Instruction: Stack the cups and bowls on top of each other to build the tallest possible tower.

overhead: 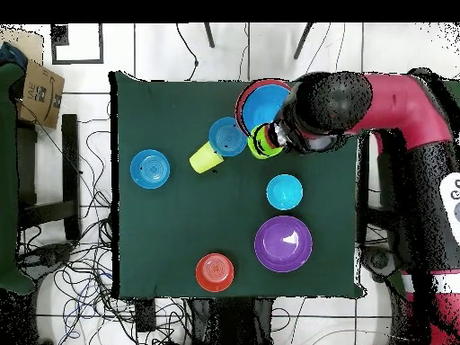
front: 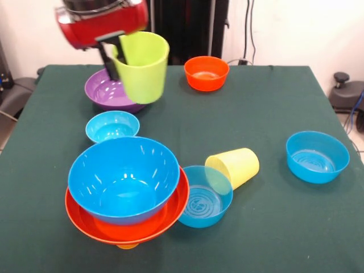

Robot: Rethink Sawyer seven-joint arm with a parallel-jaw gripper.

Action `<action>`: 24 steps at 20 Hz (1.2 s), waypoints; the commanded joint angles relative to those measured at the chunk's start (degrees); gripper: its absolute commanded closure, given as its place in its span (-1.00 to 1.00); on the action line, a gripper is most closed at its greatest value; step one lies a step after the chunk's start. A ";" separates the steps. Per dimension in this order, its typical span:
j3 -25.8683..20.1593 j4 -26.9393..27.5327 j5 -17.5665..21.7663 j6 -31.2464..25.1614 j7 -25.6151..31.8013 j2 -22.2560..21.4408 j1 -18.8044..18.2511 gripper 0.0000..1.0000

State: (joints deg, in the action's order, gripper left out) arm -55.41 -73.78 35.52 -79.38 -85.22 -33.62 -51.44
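Mid-carry, gripper (front: 116, 54) clamped on the lime green cup's (front: 144, 68) rim, aloft; next, lowering it upright into the tower's (front: 126, 190) blue bowl (front: 122, 176).

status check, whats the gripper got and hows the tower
Gripper shut on lime green cup, held in the air, upright. Tower: large blue bowl nested in large orange bowl. Pale yellow cup on its side against medium blue bowl.

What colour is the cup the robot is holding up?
Lime green cup, gripped by the gripper; clearest in the front view.
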 commanded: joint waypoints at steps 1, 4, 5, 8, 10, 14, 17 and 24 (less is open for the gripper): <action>1.57 8.51 3.67 -6.09 25.90 3.97 0.88 1.00; 2.17 10.90 4.23 -5.09 27.86 6.15 1.40 1.00; 2.33 11.78 4.42 -4.80 28.57 6.86 1.64 1.00; 2.91 14.21 5.01 -3.71 30.48 9.13 2.18 1.00; 3.18 14.83 5.32 -2.08 31.43 10.70 2.39 1.00; 3.70 15.55 5.75 0.05 32.45 12.83 2.85 1.00; 3.91 16.56 5.79 -0.11 32.59 13.37 3.42 1.00; 3.53 17.18 5.80 1.89 35.19 15.81 2.98 1.00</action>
State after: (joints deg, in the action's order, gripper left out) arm -54.67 -59.16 36.70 -80.41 -70.25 -21.42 -50.91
